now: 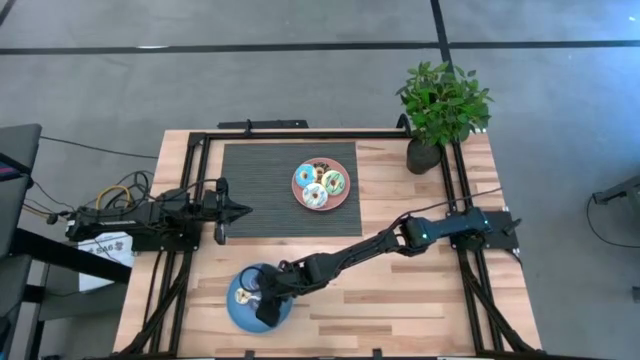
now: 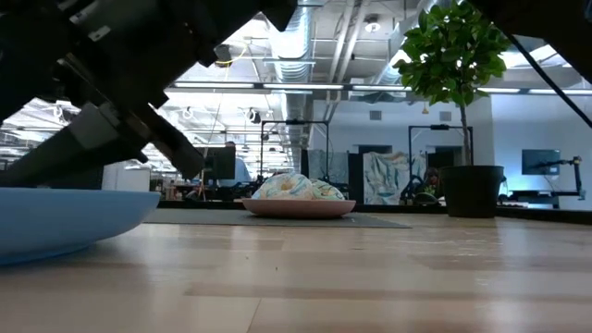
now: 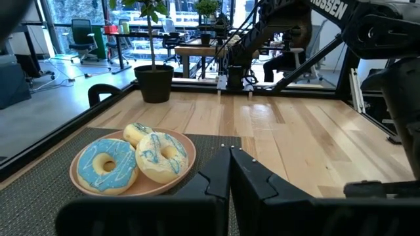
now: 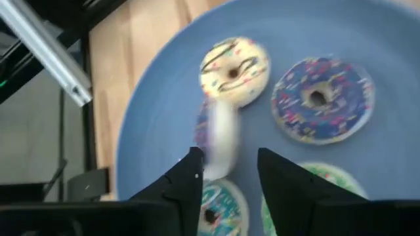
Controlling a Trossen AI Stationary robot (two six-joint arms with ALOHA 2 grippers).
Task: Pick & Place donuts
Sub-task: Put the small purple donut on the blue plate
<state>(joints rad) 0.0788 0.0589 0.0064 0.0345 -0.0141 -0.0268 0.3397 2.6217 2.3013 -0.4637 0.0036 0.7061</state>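
The left gripper waited at the table's left edge, its two dark fingers pressed together over the near end of the dark ribbed rectangular mat.

Further right, the right gripper hung over the round blue plate at the table's front, its arm reaching across the pale wooden tabletop from the right side. In the right wrist view its fingers stood apart with plate showing between them; nothing was pinched. Just beyond the fingertips a small blurred pale and purple donut lay or hung; which, I cannot tell. Around it on the blue plate sat a cream-iced donut with dark squiggles, a purple-iced sprinkled donut, a teal-iced donut partly behind the fingers, and a green-iced donut partly behind them too.

The round pink plate sat on the mat's right end, well apart from the right gripper. It held a light blue donut, a cream donut with blue drizzle touching it, and other donuts behind.

A leafy green plant in a dark pot stood at the far right corner.
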